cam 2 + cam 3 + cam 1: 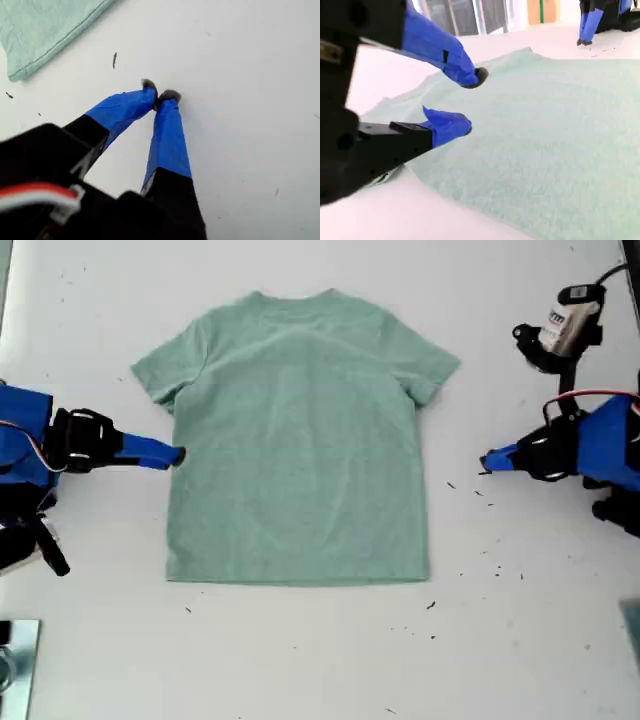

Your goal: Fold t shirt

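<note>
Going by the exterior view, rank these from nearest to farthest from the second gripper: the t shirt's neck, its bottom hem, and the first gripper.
Measured from my second gripper, at the shirt's edge on the exterior view's left:
1. The bottom hem of the t shirt, toward the view's bottom.
2. The neck, at the view's top; not much farther than the hem.
3. My first gripper, on the bare table across the shirt at the view's right.

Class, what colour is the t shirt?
Plain pale sage green t shirt, clearest in the exterior view.
</note>
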Robot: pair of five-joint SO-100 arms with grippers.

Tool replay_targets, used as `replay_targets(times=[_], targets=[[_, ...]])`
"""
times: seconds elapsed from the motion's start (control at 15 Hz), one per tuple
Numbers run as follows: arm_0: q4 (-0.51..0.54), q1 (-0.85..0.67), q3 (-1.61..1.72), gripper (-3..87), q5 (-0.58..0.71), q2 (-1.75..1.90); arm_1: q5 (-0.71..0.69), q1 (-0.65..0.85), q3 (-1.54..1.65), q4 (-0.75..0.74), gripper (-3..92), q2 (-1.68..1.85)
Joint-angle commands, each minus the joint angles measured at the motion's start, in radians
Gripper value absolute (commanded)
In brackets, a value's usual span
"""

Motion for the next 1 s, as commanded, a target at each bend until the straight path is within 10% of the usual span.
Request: replay_targets(times=[0.0,0.6,0.93], targets=[[-0.014,0.069,0.017,0.7,0.132,0.009,0.857,0.023,0.04,-0.006,2.2,0.011],[-0.014,0.072,0.017,-0.1,0.132,0.009,0.841,-0.026,0.046,-0.063,2.2,0.011],[-0.014,0.057,0.017,-0.1,0.133,0.009,0.443,0.123,-0.637,0.0,2.3,-0.689]])
